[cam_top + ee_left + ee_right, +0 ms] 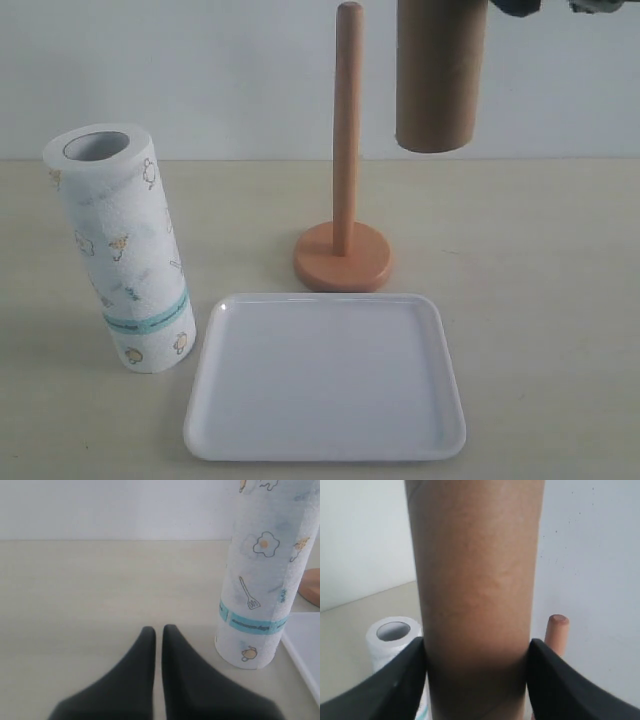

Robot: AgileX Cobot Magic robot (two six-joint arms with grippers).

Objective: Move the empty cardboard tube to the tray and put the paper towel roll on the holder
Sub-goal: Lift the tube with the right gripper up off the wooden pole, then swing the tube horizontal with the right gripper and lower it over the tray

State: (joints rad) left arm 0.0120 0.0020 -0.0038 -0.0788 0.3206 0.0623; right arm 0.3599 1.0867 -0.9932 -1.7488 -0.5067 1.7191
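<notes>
The empty cardboard tube hangs upright in the air, above and to the right of the holder, whose bare dowel stands on its round base. My right gripper is shut on the tube, one finger on each side; the dowel's top shows just beyond it. The paper towel roll stands upright on the table at the left. My left gripper is shut and holds nothing, low over the table beside the roll. The white tray lies bare in front of the holder.
A pale wall runs behind the table. The tray's rim lies close to the foot of the roll, with the holder's base behind it.
</notes>
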